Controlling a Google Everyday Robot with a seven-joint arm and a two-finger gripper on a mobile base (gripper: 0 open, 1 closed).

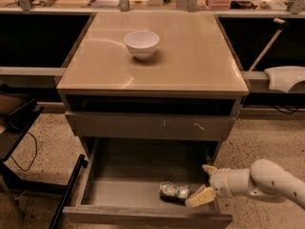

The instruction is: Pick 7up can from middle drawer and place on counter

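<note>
1. Counter space is waiting for you above: a wide, glossy top with a bowl sitting toward its back left.
2. You are working in the middle drawer, which is standing pulled out under the scratched drawer front, with its grey tray lying open from above.
3. Your gripper is hovering over the drawer's right front corner, just beside the can. Its fingers are spread apart and pinching nothing, and the lower one is pointing at the can's right end.
4. The 7up can is lying on its side near the drawer's front wall, right of centre, with its length running left to right.
   - You are probably dealing with something light, thin-walled and easy to dent.
   - Its shiny, uneven skin is likely slippery, and the round body is likely to roll away if nudged.
   - You are best closing across the middle of the body with one finger on each long side, squeezing only enough to lift.
</note>
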